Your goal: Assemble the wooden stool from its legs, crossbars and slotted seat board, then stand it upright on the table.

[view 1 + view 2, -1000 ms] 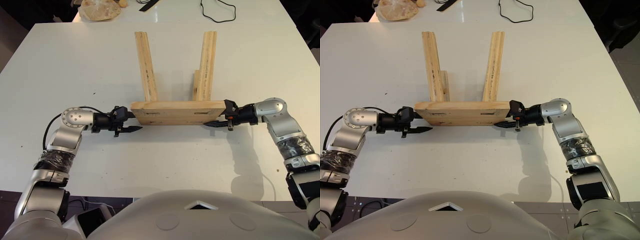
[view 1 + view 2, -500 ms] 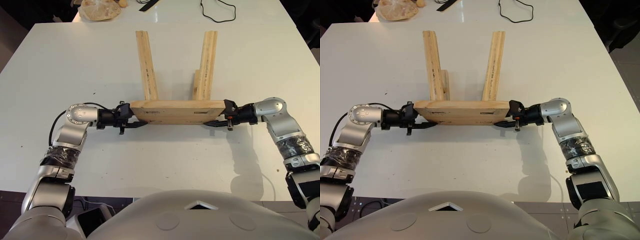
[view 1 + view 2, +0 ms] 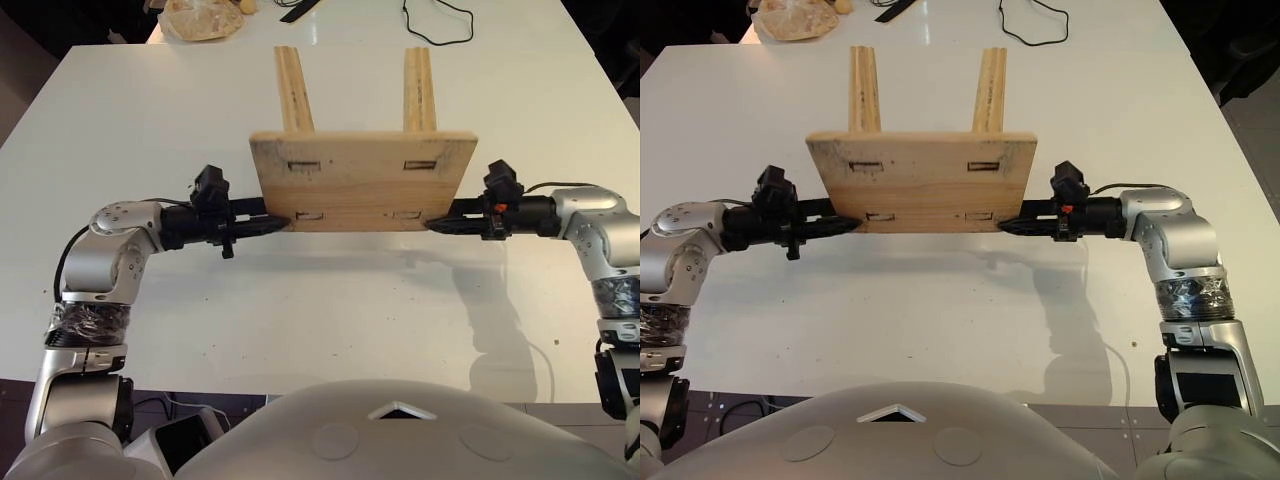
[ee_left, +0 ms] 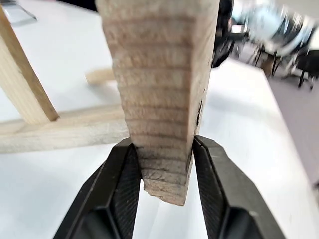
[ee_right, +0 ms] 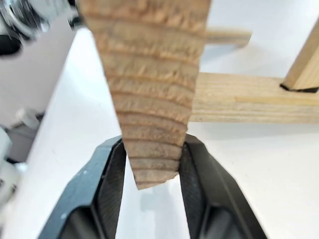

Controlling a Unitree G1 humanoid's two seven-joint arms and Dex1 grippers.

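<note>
The assembled wooden stool is held above the table, its slotted seat board (image 3: 362, 178) tilted up toward me and its legs (image 3: 294, 88) pointing away. My left gripper (image 3: 268, 224) is shut on the seat board's lower left corner (image 4: 162, 149). At the opposite lower corner (image 5: 152, 154), my right gripper (image 3: 443, 222) is shut on the same board. Both wrist views look along the board's end grain, with a black finger (image 4: 119, 184) pressed on each face and a crossbar (image 5: 249, 99) behind.
The white table (image 3: 320, 330) lies open below and in front of the stool. A crumpled bag (image 3: 200, 18) sits at the far left edge, and a black cable (image 3: 435, 20) lies at the far middle.
Both grippers closed on the seat board's lower corners and lifted it. The stool rotated from lying flat with the seat edge-on to seat face tilted toward me.
</note>
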